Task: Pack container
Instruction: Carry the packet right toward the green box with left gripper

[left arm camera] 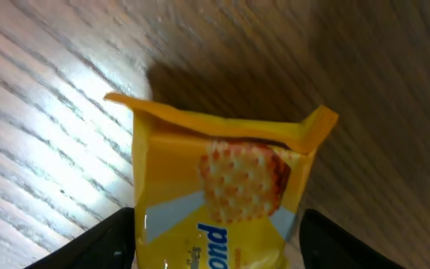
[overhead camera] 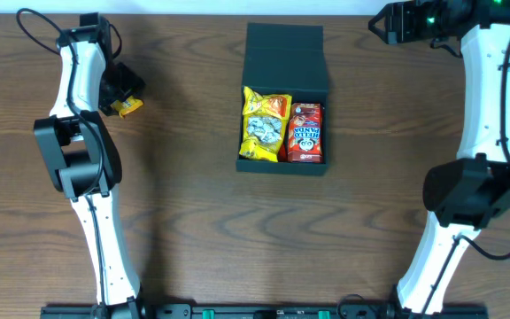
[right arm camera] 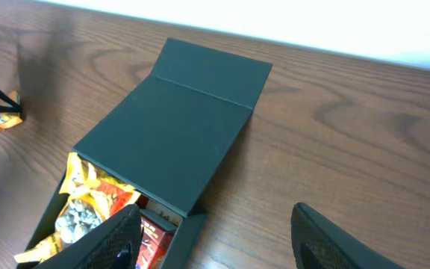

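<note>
packet is what my left jaws are closing on: a yellow cracker packet, about to be pinched across its width, with the fingers at its two side edges and its crimped end pointing away from the wrist. the jaws are parted barely wider than the packet itself. it is still lying on the desk, not held off it.

the box stands mid-desk, well apart from those jaws and off to their right. its long axis runs away from me, and the lid is open at the far end. inside, a yellow bag takes the left half and a red pack the right. the two lie side by side and touching, and i see almost no bare floor around them.

my right jaws hang near the far right corner, spread wide and empty, looking onto the back of the lid. they are rather nearer the lid than the left jaws are to the box, but the left arm is about to grip its load. so i take the coming move to be its own: a carry to the right, coming in over the open near end and clear of the lid. i expect the packet must go on top of the other two. from above it shows too small for me to tell how its length lines up with the box.
</note>
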`<act>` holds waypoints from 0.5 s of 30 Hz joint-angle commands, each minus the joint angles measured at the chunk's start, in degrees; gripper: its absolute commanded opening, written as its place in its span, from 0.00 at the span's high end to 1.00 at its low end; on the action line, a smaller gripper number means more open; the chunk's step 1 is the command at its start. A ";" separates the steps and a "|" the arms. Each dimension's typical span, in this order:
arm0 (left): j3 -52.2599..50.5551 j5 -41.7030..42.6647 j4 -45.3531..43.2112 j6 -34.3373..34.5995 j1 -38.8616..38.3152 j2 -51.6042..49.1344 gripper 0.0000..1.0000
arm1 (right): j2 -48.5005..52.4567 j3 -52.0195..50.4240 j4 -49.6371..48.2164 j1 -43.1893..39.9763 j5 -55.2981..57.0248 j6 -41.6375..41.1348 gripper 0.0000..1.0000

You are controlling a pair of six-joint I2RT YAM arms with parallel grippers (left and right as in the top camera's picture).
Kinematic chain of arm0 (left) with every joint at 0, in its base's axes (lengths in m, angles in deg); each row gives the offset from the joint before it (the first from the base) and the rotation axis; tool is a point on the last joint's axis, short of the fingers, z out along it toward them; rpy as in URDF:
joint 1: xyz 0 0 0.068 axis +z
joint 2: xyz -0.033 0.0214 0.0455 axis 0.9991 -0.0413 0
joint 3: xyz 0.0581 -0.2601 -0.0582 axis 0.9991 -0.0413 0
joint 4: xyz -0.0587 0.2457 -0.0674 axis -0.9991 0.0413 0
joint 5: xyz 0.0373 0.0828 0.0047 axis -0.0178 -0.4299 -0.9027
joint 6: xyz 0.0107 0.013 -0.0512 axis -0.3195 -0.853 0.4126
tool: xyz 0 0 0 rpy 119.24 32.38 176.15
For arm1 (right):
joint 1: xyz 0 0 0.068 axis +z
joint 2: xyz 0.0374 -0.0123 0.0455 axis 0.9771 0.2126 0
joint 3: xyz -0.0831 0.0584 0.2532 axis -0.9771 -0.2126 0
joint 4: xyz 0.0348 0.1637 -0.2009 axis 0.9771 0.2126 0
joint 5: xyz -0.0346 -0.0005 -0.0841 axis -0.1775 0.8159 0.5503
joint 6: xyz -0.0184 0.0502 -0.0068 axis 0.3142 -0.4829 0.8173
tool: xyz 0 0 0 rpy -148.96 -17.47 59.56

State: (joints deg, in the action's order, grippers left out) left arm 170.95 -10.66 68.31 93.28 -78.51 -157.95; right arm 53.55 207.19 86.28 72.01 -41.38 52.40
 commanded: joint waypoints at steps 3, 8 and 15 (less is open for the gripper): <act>-0.37 -0.24 0.02 -0.76 0.33 -1.68 0.41 | -0.33 0.46 0.11 0.15 -0.85 0.85 0.36; -0.37 -0.24 0.31 -2.32 0.20 -1.68 0.50 | -0.33 0.46 0.11 0.15 -0.85 0.85 0.36; -0.15 0.39 1.66 -2.45 0.11 -1.68 0.57 | -0.33 0.46 -0.22 0.07 -0.81 0.87 0.36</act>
State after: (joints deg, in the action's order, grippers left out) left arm 170.95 -10.61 69.10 91.48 -78.38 -158.15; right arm 53.55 207.17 86.26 72.01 -41.38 52.40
